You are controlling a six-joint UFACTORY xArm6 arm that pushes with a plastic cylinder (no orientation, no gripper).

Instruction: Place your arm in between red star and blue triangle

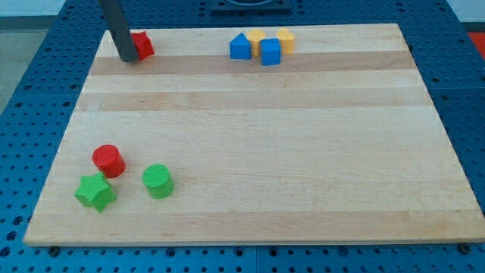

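Observation:
The red star [142,45] lies at the view's top left of the wooden board, partly hidden by my rod. My tip [128,58] rests on the board right against the star's left side. The blue triangle [240,47] sits at the view's top centre, well to the right of the star and the tip. It is the leftmost block of a tight cluster.
In that cluster are a blue cube [270,52] and two yellow blocks [256,38] [286,39]. At the view's bottom left stand a red cylinder [108,161], a green star [95,192] and a green cylinder [158,181]. The board's edge [250,242] borders a blue perforated table.

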